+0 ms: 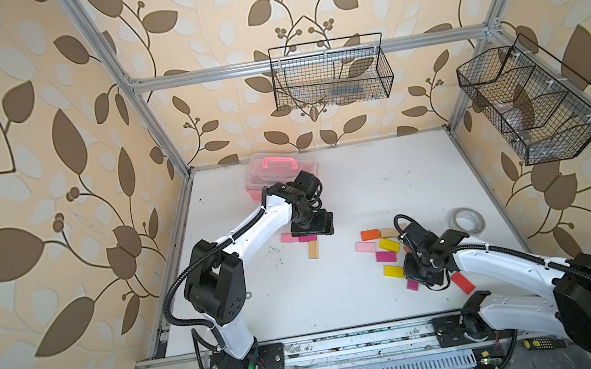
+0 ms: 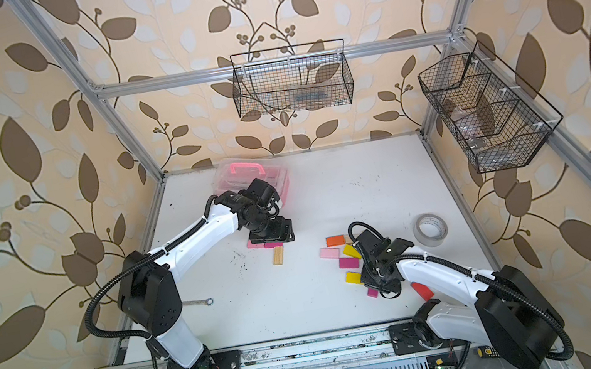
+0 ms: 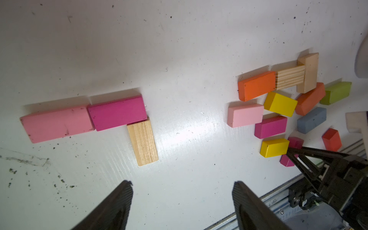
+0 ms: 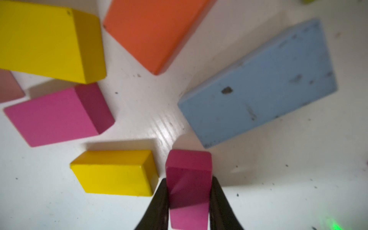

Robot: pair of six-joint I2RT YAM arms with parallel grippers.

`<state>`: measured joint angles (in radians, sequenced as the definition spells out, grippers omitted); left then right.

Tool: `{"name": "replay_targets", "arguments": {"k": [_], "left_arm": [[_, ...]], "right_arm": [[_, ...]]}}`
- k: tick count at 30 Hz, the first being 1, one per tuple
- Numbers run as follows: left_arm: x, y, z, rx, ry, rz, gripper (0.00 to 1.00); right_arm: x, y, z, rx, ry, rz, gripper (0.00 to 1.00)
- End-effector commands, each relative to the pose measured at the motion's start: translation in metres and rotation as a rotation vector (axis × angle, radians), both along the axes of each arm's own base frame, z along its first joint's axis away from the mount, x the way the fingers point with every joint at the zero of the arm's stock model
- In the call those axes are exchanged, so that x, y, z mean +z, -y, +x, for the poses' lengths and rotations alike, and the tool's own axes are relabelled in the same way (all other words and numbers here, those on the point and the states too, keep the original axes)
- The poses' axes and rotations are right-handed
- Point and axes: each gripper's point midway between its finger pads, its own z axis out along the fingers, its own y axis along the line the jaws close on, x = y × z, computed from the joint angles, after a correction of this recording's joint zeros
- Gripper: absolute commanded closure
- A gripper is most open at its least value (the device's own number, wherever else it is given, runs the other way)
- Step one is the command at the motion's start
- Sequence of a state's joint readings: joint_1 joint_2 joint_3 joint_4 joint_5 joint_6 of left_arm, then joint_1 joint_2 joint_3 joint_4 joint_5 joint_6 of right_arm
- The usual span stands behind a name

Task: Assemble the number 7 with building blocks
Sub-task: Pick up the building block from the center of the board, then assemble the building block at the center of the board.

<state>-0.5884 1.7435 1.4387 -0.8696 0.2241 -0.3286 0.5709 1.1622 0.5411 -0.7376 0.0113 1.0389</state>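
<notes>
The right gripper [image 4: 190,191] pinches a magenta block [image 4: 189,165] between its fingers in the loose pile of building blocks [image 1: 389,245] toward the right edge of the tabletop [image 1: 345,299]. A yellow block [image 4: 113,172] lies just beside it, a blue block [image 4: 258,83] is near, and a tape roll [image 1: 469,220] sits closer to that edge. The left gripper [image 3: 182,184] hangs spread above the unfinished number 7 [image 3: 111,119] near the tabletop's middle: a pink block [image 3: 57,124] and a second magenta block [image 3: 123,109] lie end to end, and a wooden block [image 3: 143,141] runs toward the near edge from the bar's right end; a pink case [image 1: 276,174] stands at the far edge.
</notes>
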Motion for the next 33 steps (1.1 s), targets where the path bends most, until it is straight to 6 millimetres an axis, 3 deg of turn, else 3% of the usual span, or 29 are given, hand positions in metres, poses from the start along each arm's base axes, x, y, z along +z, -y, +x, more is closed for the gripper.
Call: {"name": "replay_targets", "arguments": {"k": [1,4,7,13,18,22,33], "left_arm": [[0.025,-0.006,0.005,0.047,0.081,-0.020,0.18],[0.032,-0.014,0.009,0.096,0.099,-0.041,0.18],[0.038,-0.033,0.015,0.204,0.117,-0.089,0.18],[0.033,-0.083,0.018,0.440,0.089,-0.163,0.19],[0.043,-0.098,0.005,0.482,0.139,-0.149,0.18],[0.043,-0.106,-0.005,0.511,0.148,-0.147,0.17],[0.039,-0.113,-0.023,0.518,0.122,-0.129,0.17]], "right_arm": [[0.026,-0.006,0.006,0.041,0.031,-0.030,0.76],[0.054,-0.024,0.020,0.104,0.083,-0.016,0.76],[0.072,-0.061,0.041,0.191,0.134,0.083,0.75],[0.066,-0.156,0.075,0.373,0.115,0.314,0.75],[0.062,-0.233,0.071,0.570,0.058,0.484,0.74],[0.052,-0.257,0.063,0.645,0.010,0.505,0.74],[0.025,-0.267,0.069,0.590,-0.048,0.515,0.74]]}}
